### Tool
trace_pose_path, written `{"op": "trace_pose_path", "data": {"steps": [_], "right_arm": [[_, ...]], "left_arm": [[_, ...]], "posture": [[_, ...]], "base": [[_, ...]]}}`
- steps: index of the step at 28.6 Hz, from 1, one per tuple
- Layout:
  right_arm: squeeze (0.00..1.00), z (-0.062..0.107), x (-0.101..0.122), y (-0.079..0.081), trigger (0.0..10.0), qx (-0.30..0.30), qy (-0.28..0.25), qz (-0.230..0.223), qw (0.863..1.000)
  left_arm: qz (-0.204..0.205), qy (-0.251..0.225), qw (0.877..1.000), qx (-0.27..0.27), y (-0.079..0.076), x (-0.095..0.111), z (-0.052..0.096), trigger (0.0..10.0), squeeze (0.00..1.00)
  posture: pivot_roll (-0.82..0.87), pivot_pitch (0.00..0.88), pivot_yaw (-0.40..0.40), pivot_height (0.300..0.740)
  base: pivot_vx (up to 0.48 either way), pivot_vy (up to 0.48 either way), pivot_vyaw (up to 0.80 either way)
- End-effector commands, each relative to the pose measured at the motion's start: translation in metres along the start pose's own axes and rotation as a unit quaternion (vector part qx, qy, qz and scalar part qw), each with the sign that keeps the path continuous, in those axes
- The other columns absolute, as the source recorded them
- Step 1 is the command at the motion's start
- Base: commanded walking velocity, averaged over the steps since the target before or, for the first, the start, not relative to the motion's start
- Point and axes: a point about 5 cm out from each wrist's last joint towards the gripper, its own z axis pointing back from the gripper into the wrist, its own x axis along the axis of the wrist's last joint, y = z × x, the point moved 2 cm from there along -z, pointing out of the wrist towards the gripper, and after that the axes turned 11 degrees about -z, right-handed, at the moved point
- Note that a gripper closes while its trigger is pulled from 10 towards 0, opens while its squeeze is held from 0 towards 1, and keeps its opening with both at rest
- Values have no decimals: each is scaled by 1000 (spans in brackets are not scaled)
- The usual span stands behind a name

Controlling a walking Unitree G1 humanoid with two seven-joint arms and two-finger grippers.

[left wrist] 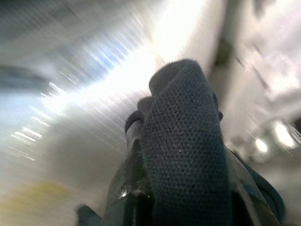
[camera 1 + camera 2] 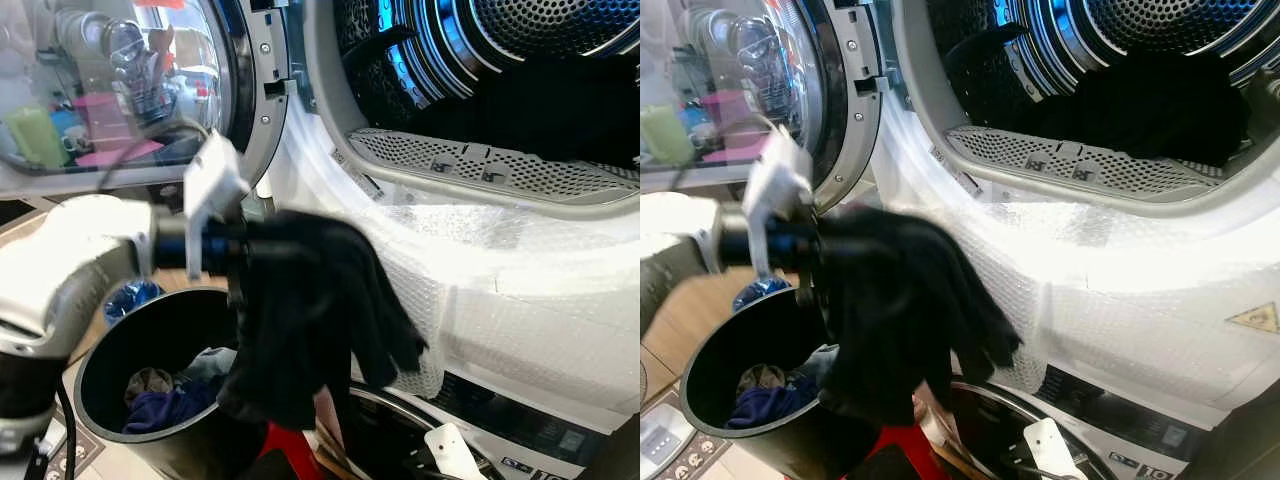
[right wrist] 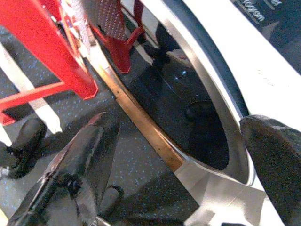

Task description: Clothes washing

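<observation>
Clamped on a dark garment [image 2: 315, 320], my left gripper [image 2: 238, 262] holds it in the air between the bin [image 2: 110, 350] and the drum [image 2: 520, 70]; the left wrist view shows knit cloth pinched between the black fingers [image 1: 124, 183]. My right gripper [image 3: 178, 165] hangs low with its jaws apart and nothing between them, near the floor beside a lower machine's round door rim [image 3: 188, 94] and a red frame [image 3: 42, 42].

Progress, as I judge it: loading is partly done. A dark heap [image 2: 1160, 105] already lies inside the drum, behind the perforated lint grille [image 2: 1070, 160]. The garment hangs just beside the bin's rim, below the drum's mouth, so this piece is lifted but not yet in. More laundry [image 2: 165, 395], blue and grey, lies at the bottom of the bin and is left to move. The door [image 2: 130, 90] stands swung open at my left. Closing it and starting a cycle also remain.

Writing: bubble wrap [image 2: 520, 290] covers the machine's front below the opening. A yellow warning triangle [image 2: 1256, 318] sits on that front; its symbol is too small to read. Digits that look like "10" [image 2: 1156, 472] show on the lower machine's panel. In the right wrist view, white letters [image 3: 256, 16] on a dark panel are cut off, and I cannot make out a full word or a brand.
</observation>
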Motion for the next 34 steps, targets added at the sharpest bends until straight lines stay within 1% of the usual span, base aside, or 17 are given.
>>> {"op": "trace_pose_path", "data": {"steps": [1,3,5,7,9,14,15,19,21,22,23,25,26,28,29,32,34], "right_arm": [[0,0,6,-7,10000,-14,-15,-13,1000],[0,0,13,-15,10000,-20,-29,-12,999],[0,3,23,-33,10000,-15,-50,-7,999],[0,4,25,-37,10000,-6,-53,1,999],[0,7,24,-48,10000,9,-50,33,998],[0,16,16,-61,10000,78,-37,108,990],[0,22,10,-66,10000,120,-23,143,982],[0,27,19,-64,10000,168,-45,161,972],[0,30,24,-57,10000,203,-60,164,963],[0,35,31,-44,10000,259,-80,179,946],[0,35,31,-44,10000,259,-80,179,946],[0,42,37,-29,10000,316,-98,204,921],[0,42,37,-29,10000,316,-98,204,921],[0,55,50,-1,10000,392,-131,219,884],[0,58,53,6,10000,407,-139,221,875],[0,77,60,30,10000,467,-167,231,837],[0,78,59,32,10000,472,-165,236,833]], "left_arm": [[1,30,999,-20,-10,-11,1,0,0],[14,49,998,-23,-16,-23,2,0,0],[31,70,997,-21,-23,-37,4,0,0],[36,71,997,-20,-25,-40,5,0,0],[42,71,997,-16,-27,-41,5,0,0],[42,74,996,-12,-30,-43,8,0,0],[37,97,994,-20,-33,-50,12,0,0],[37,121,992,-29,-35,-62,10,0,0],[36,130,990,-37,-38,-68,8,0,0],[37,141,988,-53,-43,-75,4,0,0],[37,141,988,-53,-43,-75,4,0,0],[33,160,984,-66,-47,-84,2,0,0],[33,160,984,-66,-47,-84,2,0,0],[28,190,977,-87,-53,-96,4,0,0],[29,196,976,-88,-53,-99,4,0,0],[36,208,972,-99,-59,-108,3,0,0],[37,210,972,-100,-60,-109,3,0,0]], "posture": [[88,0,126,740],[79,0,132,740],[65,0,136,740],[59,0,135,740],[56,0,130,740],[53,0,122,740],[53,0,118,740],[36,0,123,740],[29,0,124,740],[26,0,124,740],[26,0,124,740],[22,0,126,740],[22,0,126,740],[20,0,126,740],[17,0,123,740],[13,0,123,740],[13,0,123,740]], "base": [[0,0,0],[0,0,0],[0,0,0],[0,0,0],[0,0,0],[0,0,0],[0,0,0],[0,0,0],[0,0,0],[0,0,0],[0,0,0],[0,0,0],[0,0,0],[0,0,0],[0,0,0],[0,0,0],[0,0,0]]}}
